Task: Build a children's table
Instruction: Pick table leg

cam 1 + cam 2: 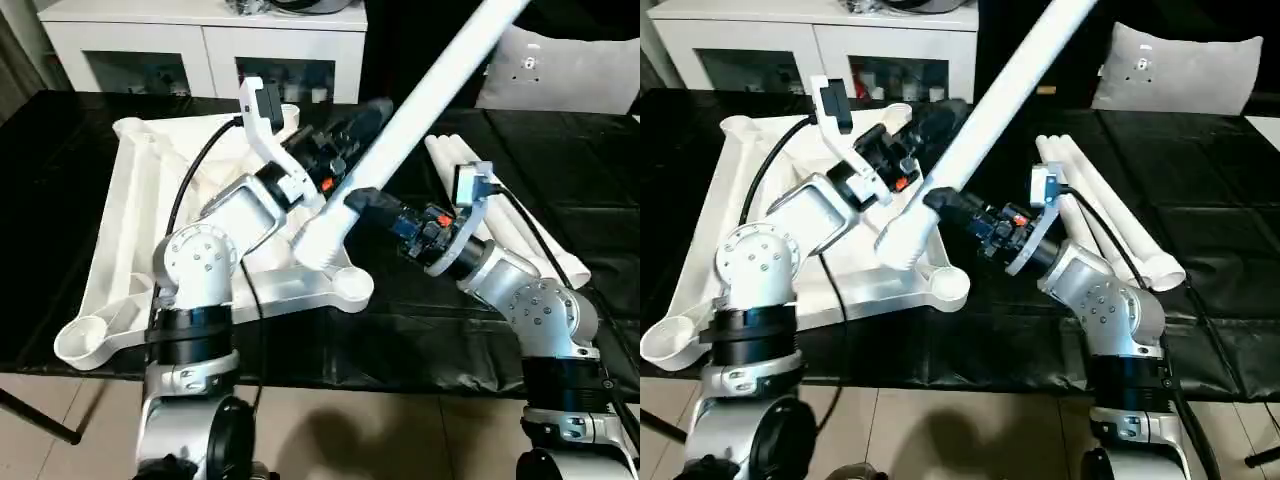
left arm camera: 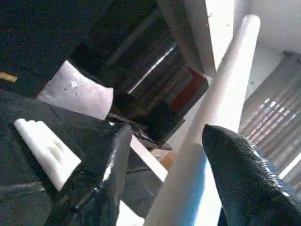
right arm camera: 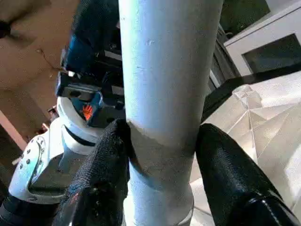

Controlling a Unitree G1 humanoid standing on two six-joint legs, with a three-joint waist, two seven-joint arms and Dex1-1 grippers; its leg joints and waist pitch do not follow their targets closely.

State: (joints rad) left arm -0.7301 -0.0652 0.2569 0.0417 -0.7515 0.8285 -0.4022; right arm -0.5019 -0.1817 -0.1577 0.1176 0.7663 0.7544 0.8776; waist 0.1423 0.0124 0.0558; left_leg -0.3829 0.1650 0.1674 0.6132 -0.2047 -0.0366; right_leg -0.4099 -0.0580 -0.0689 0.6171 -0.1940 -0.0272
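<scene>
I have the square tabletop lying ribbed side up on the black counter, and none of the corner sockets I can see has a leg seated yet, so the build looks barely begun. The first leg is in the air, tilted steeply, its thick end just above the near corner socket, not yet in it.

My right tool pinches that leg close to its thick end, both black fingers pressed against the tube. My left tool sits higher up the same leg with its fingers spread either side; I cannot tell whether they actually bear on it.

The other legs lie together on the counter to my right, waiting. By my reckoning, all four legs remain to be fitted.

In the way: my own left forearm crosses the tabletop right beside the target socket, and its black cable loops over the ribs. A white cabinet with glass doors and a grey cushion stand behind the counter, well clear of the work.
</scene>
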